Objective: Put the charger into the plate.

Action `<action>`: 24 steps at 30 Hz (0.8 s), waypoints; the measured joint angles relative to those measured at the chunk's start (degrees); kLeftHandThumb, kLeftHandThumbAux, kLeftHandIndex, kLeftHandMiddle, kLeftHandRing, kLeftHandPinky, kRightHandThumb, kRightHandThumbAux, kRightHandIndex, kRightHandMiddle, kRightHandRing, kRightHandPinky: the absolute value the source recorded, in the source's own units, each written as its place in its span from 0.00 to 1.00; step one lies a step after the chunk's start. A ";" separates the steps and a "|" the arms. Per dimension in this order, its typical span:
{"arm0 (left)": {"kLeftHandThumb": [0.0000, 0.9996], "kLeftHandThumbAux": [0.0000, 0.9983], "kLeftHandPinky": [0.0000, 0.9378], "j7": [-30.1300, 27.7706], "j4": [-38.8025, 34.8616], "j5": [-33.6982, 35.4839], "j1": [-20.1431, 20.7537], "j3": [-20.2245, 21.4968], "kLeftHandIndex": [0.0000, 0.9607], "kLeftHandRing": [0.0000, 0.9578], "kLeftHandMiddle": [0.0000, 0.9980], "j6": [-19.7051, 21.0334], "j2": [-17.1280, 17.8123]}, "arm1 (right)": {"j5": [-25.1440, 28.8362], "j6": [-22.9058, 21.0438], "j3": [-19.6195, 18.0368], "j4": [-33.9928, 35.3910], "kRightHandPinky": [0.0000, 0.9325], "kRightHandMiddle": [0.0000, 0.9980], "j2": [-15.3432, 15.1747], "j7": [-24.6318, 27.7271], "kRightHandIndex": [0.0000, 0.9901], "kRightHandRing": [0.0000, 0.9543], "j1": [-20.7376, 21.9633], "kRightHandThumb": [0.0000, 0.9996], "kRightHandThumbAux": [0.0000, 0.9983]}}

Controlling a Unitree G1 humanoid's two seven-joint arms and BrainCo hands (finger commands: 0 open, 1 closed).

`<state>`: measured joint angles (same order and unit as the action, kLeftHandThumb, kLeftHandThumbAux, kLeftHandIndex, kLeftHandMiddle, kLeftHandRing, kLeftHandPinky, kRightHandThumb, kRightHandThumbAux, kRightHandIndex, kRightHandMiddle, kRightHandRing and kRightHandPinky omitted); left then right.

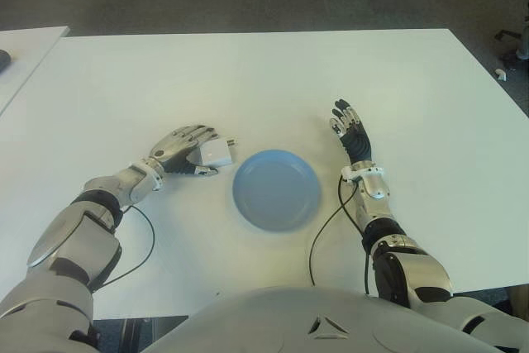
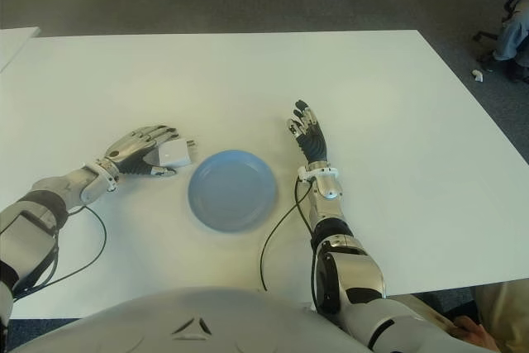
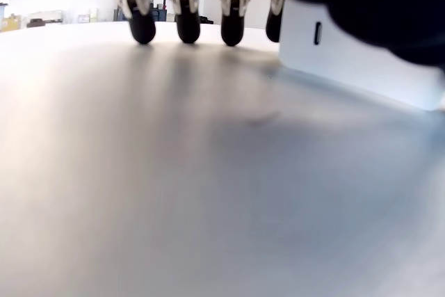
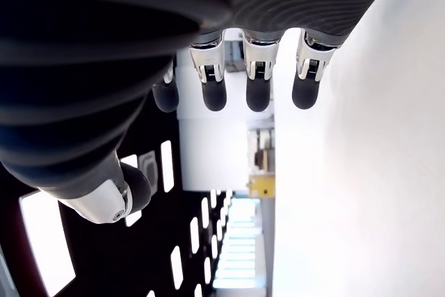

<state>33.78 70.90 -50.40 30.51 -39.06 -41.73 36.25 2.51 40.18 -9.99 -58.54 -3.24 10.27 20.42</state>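
Left hand (image 1: 183, 148) open at the white charger (image 1: 214, 155), thumb and fingers just starting to close, just left of the blue plate (image 1: 275, 189) on the white table (image 1: 248, 80). Probably light, rigid and smooth-sided, so best gripped across the flat faces, clear of the prongs pointing toward the plate. Right hand (image 1: 350, 131) spread and empty, just right of the plate.

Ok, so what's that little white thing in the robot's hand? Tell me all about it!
That is the charger, a small white block that looks like smooth plastic, with metal prongs poking out toward the blue plate. It sits low at the white table, just left of the plate, not in it yet. The left hand has its fingers spread alongside it, just starting to close, thumb against its side.
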 measured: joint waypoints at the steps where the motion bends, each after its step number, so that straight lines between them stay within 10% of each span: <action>1: 0.24 0.24 0.14 -0.26 0.00 0.06 0.06 0.00 0.11 0.10 0.13 0.23 -0.04 | -0.01 0.00 0.01 0.00 0.10 0.07 0.00 -0.01 0.00 0.08 -0.01 0.09 0.57; 10: 0.27 0.32 0.65 -2.28 -1.10 0.90 2.50 -0.07 0.38 0.59 0.61 2.52 -0.16 | 0.08 0.00 -0.07 0.00 0.12 0.08 0.19 0.07 0.00 0.09 -0.04 0.10 0.56; 20: 0.43 0.54 0.80 -2.62 -5.72 0.92 2.84 0.12 0.57 0.73 0.73 9.73 -0.63 | 0.24 0.00 -0.12 0.10 0.11 0.09 0.49 0.33 0.01 0.09 0.04 0.08 0.56; 24: 0.63 0.66 0.83 -2.59 -7.00 0.92 2.51 0.27 0.49 0.76 0.75 12.86 -1.06 | 0.25 0.00 -0.21 0.11 0.10 0.09 0.52 0.24 0.01 0.09 0.04 0.07 0.57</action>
<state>31.19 63.89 -49.49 33.02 -38.78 -28.88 35.19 2.76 40.18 -10.21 -58.43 -2.72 10.51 20.45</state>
